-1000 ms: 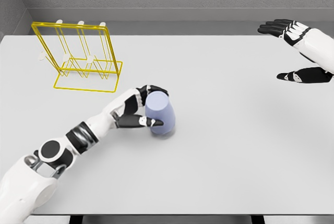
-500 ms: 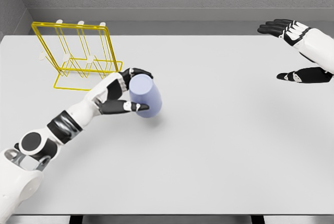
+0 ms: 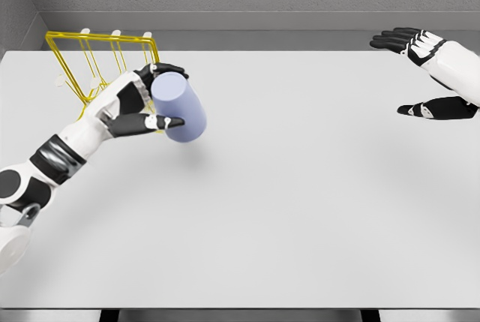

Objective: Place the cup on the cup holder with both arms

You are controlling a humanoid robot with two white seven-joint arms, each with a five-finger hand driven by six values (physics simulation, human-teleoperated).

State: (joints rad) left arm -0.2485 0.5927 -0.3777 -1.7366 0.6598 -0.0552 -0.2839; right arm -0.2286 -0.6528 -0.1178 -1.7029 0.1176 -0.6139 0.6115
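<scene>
You are working over the white table (image 3: 300, 209); the yellow wire cup holder (image 3: 82, 59) is standing far left. Your left hand (image 3: 139, 104) is gripping the lavender cup (image 3: 178, 106), tilted with its long axis slanting, just right of the holder. Your right hand (image 3: 435, 108) is idling, fingers extended and empty, far right.

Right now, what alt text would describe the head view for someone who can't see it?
A white robot's left hand grips a pale blue cup, tilted, above a white table, in front of a yellow wire cup holder. The right hand shows at the far right, fingers spread, holding nothing.
</scene>
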